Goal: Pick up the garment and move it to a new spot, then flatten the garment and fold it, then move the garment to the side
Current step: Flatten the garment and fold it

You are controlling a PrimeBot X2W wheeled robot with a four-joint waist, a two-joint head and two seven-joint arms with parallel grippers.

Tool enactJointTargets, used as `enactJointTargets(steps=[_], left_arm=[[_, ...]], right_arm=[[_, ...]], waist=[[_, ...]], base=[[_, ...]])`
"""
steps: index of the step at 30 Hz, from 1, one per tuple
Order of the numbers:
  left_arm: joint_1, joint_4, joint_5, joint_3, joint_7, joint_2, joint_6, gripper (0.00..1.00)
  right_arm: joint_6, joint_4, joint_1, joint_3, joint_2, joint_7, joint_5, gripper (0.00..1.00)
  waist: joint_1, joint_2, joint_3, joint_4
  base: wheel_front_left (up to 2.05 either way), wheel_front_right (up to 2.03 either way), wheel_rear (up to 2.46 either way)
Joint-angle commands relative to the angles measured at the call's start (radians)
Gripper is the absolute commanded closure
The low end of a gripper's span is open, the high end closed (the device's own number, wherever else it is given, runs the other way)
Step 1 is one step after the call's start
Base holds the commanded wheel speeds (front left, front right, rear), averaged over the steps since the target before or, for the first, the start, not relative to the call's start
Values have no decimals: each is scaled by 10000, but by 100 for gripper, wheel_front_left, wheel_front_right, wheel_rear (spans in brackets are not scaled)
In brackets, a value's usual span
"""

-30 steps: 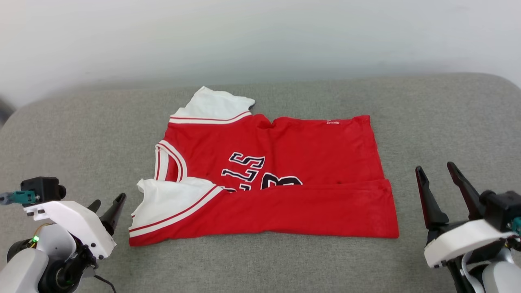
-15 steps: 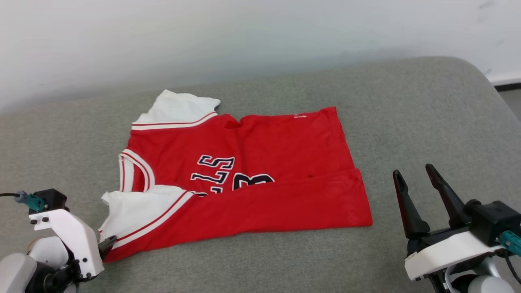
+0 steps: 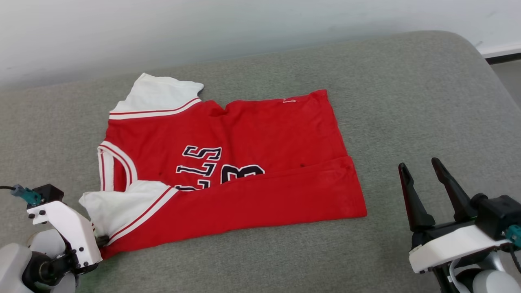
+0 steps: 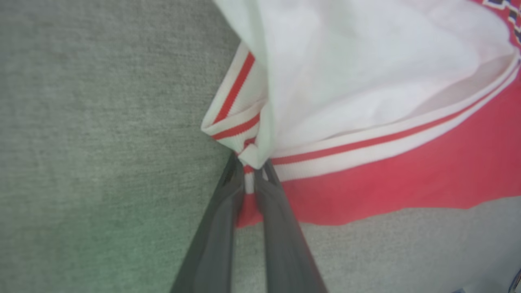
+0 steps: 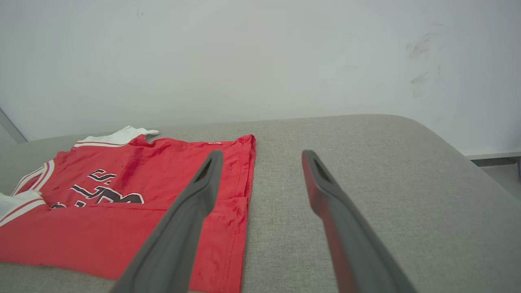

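- Head view: shows a red basketball-style jersey with white short sleeves and black white-outlined lettering (image 3: 244, 162) spread on a grey fabric-covered cushion (image 3: 407, 101), left of its middle and well clear of its rounded right corner.
- Lies mostly flat, with the near long side already turned up over part of the lettering; judged from that, relocating, flattening and a first fold done.
- Places the left tool (image 3: 103, 240) at the jersey's near left corner and the right tool (image 3: 419, 162) spread wide, empty, beyond the jersey's right edge.
- Left wrist view: shows the left tool pressed together, pinching the red-and-white striped hem of the near white sleeve.
- Right wrist view: looks along spread fingers (image 5: 195, 195), with the jersey's right edge behind the left one and bare cushion beyond.
- Probably left to do: further folds, starting from the pinched corner, then moving the jersey aside.
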Motion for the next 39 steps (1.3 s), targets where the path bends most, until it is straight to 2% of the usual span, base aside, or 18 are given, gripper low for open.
enactJointTargets(steps=[1,4,7,12,14,18,23,29,30,31,32,39], left_arm=[[413,272,-104,-493,96,-756,-126,100],[81,286,47,-420,-273,-865,-267,100],[-316,58,207,-245,-784,-880,-367,100],[-662,-519,448,-16,-1470,-826,-478,100],[-740,-849,615,-33,-1652,-814,-389,100],[-867,-1501,807,-65,-1899,-811,-403,100],[-904,-2248,998,-43,-2034,-768,-171,100],[-711,-2788,997,-1,-2046,-725,27,100],[-644,-2813,972,12,-2019,-702,49,100],[-612,-2841,951,27,-2000,-681,91,100],[-590,-2862,926,51,-1998,-662,115,100],[82,-2999,682,293,-2216,-458,217,100]], right_arm=[[-11,-13,-171,-16,-98,85,-9,0],[-11,18,-338,-49,-337,347,37,0],[-11,191,-573,-30,-649,1084,356,0],[-11,945,-1091,98,-1443,3840,1520,0],[-10,1259,-1375,207,-1832,4973,1956,0],[-11,1856,-1870,474,-2233,6766,2762,0],[-11,2622,-2460,788,-2226,7756,3171,0],[-8,3888,-2681,1394,-1808,8329,3580,0],[-7,4054,-2665,1508,-1734,8377,3662,30],[-7,4174,-2675,1600,-1698,8352,3721,69],[-5,4269,-2705,1695,-1676,8331,3804,100],[3,4185,-2849,1921,-2222,7721,4158,100]], waist=[[2,0,33,110],[2,0,92,332],[2,0,186,619],[2,0,338,1172],[2,0,387,1387],[2,0,555,1774],[2,0,824,2102],[2,0,966,2255],[2,0,964,2264],[2,0,964,2269],[2,0,959,2265],[2,0,340,2055]], base=[[0,0,0],[0,0,0],[0,0,0],[0,0,0],[0,0,0],[0,0,0],[0,0,0],[0,0,0],[0,0,0],[0,0,0],[0,0,0],[0,0,0]])
